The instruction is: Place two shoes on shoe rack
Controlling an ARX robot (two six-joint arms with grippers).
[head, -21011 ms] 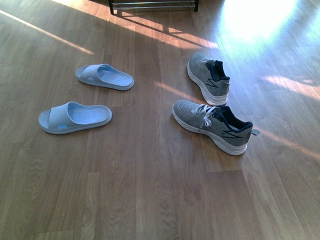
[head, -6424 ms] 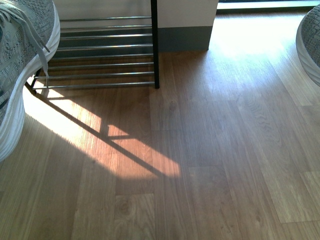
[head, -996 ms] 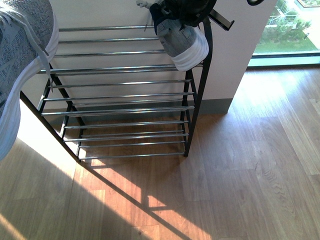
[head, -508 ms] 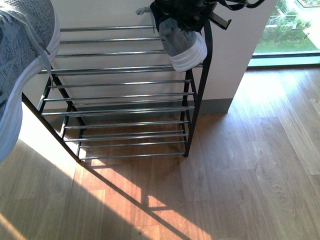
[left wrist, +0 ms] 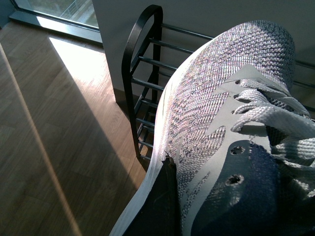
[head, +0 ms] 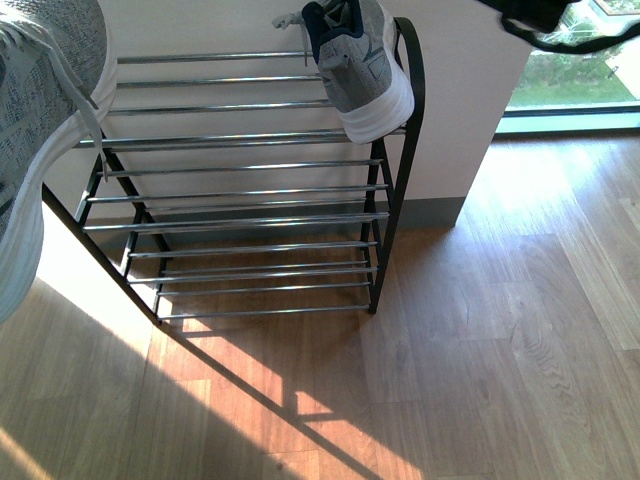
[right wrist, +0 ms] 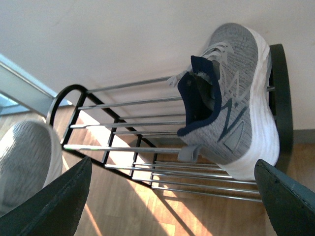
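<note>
- Front: first sneaker (head: 362,72) is lying on the rack's (head: 416,90) top bars, right end; second sneaker (head: 40,120) is hanging at left.
- Left wrist: left claw (left wrist: 164,196) is clamping the second sneaker (left wrist: 221,123).
- Right wrist: right claw (right wrist: 172,164) is gaping, empty.

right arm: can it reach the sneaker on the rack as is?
Probably yes. The right claw is open and faces the grey sneaker on the shoe rack's top tier, with nothing between them.
</note>
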